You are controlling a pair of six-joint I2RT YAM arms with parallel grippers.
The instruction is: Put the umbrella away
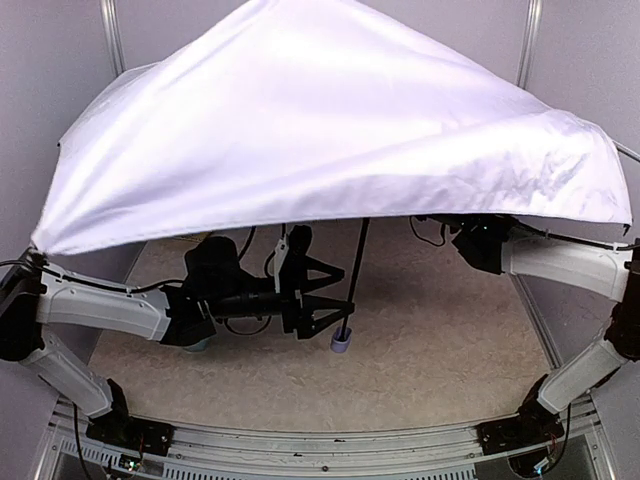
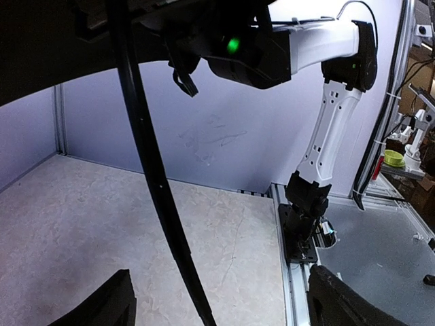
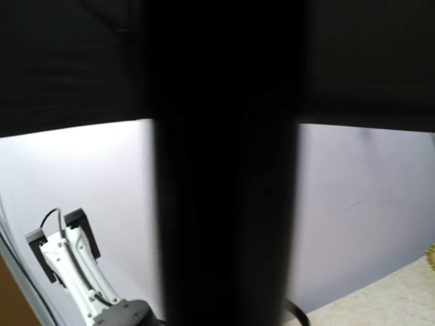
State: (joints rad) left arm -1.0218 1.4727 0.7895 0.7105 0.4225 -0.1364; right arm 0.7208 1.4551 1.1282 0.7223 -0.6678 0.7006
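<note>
The umbrella point(image 1: 330, 120) stands open, its pale lavender canopy covering most of the top view. Its thin black shaft point(image 1: 356, 270) runs down to the small lavender handle point(image 1: 341, 344), which hangs above the table. My left gripper point(image 1: 346, 292) is open, with the shaft between its fingertips just above the handle. In the left wrist view the shaft point(image 2: 153, 176) passes between the two spread fingers point(image 2: 95, 305), touching neither. My right arm point(image 1: 560, 262) reaches under the canopy and its gripper is hidden there. The right wrist view shows a blurred black bar point(image 3: 224, 204) under the black lining.
The beige table point(image 1: 440, 350) is walled by grey panels. The canopy edge hangs low over the table's back half and over both arms. The right arm's base point(image 2: 302, 231) stands on the metal rail at the table's edge.
</note>
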